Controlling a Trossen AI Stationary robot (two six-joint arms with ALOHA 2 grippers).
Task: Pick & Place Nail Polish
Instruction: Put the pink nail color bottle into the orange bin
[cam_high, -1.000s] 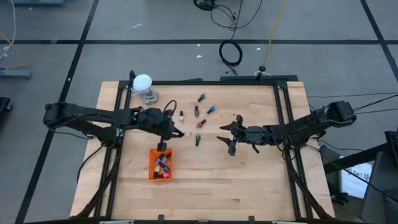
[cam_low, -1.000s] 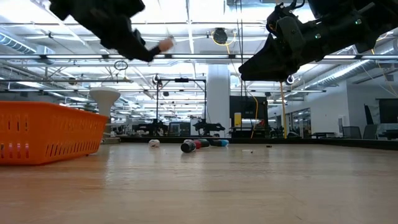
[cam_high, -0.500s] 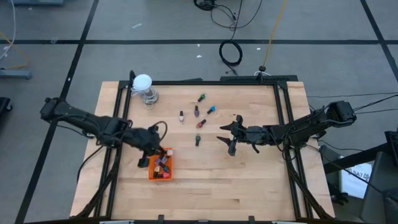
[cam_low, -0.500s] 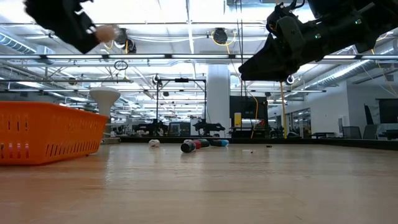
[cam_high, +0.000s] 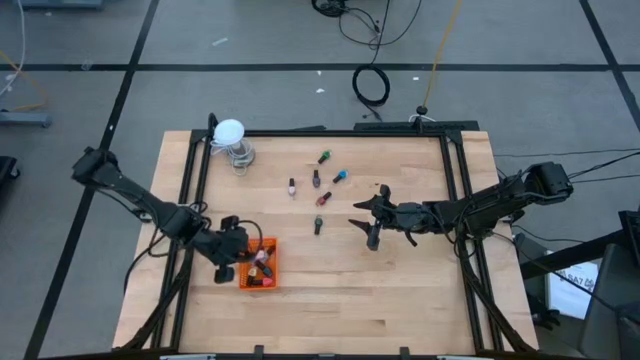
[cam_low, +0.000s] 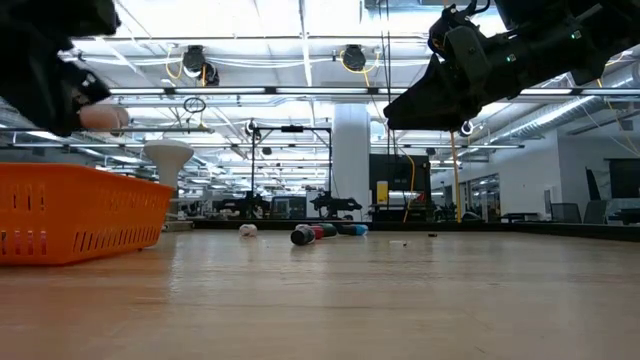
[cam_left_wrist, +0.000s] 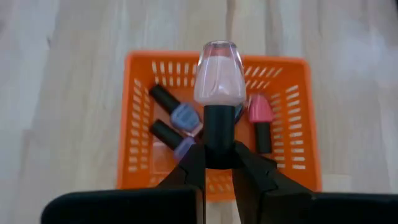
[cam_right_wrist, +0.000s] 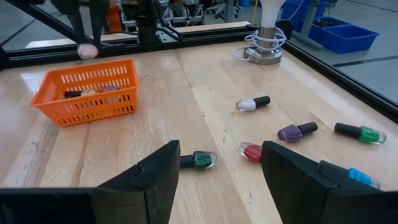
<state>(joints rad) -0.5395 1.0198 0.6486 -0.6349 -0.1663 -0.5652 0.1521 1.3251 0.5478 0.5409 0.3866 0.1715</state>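
Left hand (cam_left_wrist: 217, 163): shut on the dark cap of a pale pink bottle (cam_left_wrist: 220, 73), glass end pointing away from the wrist. It hangs above the orange tray (cam_left_wrist: 138, 93), clear of the rim in the low view. Four or so bottles already lie in the tray.

Step in hand, as I judge it: release into the tray. To do it well:
- Centre the bottle over the bare mesh on the side away from the lying bottles, so glass does not strike glass.
- Come lower before opening; from this height the bottle could bounce over the wall.
- Open only enough to free the cap, then lift straight up.

Right hand (cam_right_wrist: 219, 163): wide, empty, hovering above the worktop (cam_high: 400, 290) mid-table, well apart from the tray.

Farther off, six bottles lie loose on the worktop: a dark green one (cam_right_wrist: 199, 160) nearest the right hand, then red (cam_right_wrist: 252, 151), purple (cam_right_wrist: 297, 131), white (cam_right_wrist: 252, 103), green (cam_right_wrist: 362, 132) and blue (cam_right_wrist: 362, 178). All lie on their sides, so later picks need a grasp across the body or cap.
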